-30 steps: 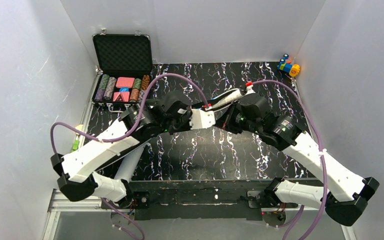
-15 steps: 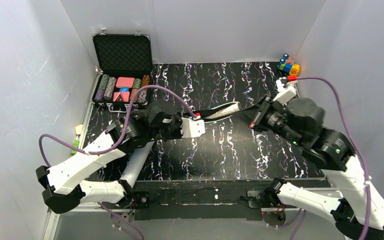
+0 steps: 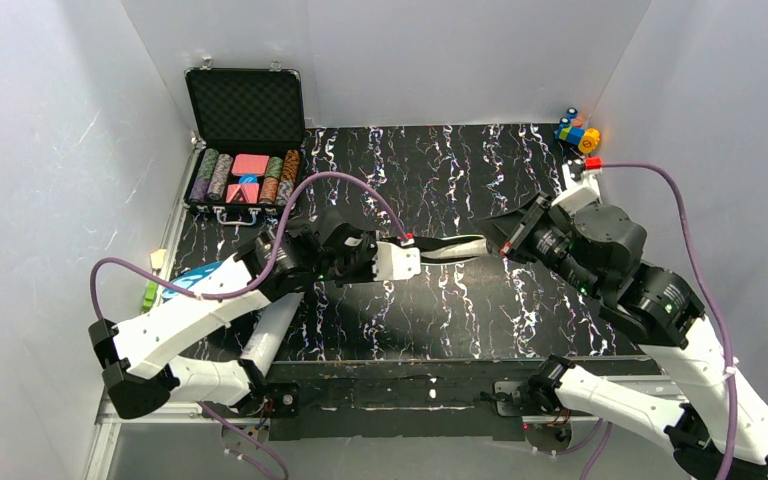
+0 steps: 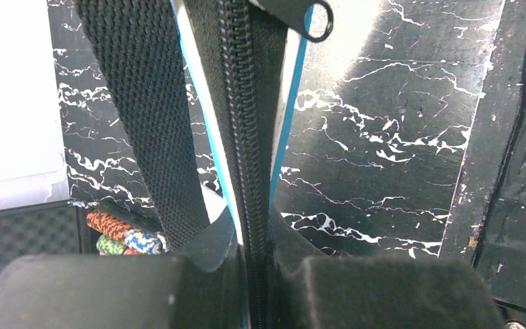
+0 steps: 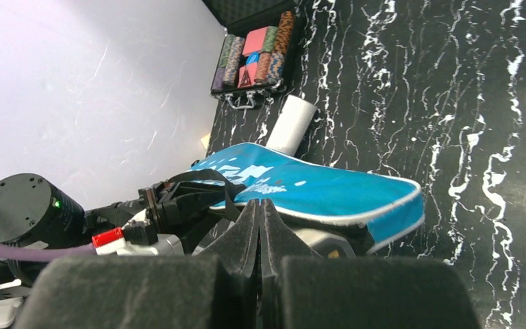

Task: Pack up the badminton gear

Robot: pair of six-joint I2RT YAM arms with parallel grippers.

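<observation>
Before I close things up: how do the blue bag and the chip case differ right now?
The blue bag is partly zipped, with one end open; the chip case stands open, lid upright. The bag is clamped in the left tool; the case sits free at the far left corner. The bag is blue fabric; the case is black and foam-lined.

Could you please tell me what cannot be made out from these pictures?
- Most of the bag contents: every view, hidden by its own fabric.
- Most of the bag: top view, covered by the left arm.
- Whether the right gripper pinches anything: right wrist view, hidden between its shut fingers.
</observation>
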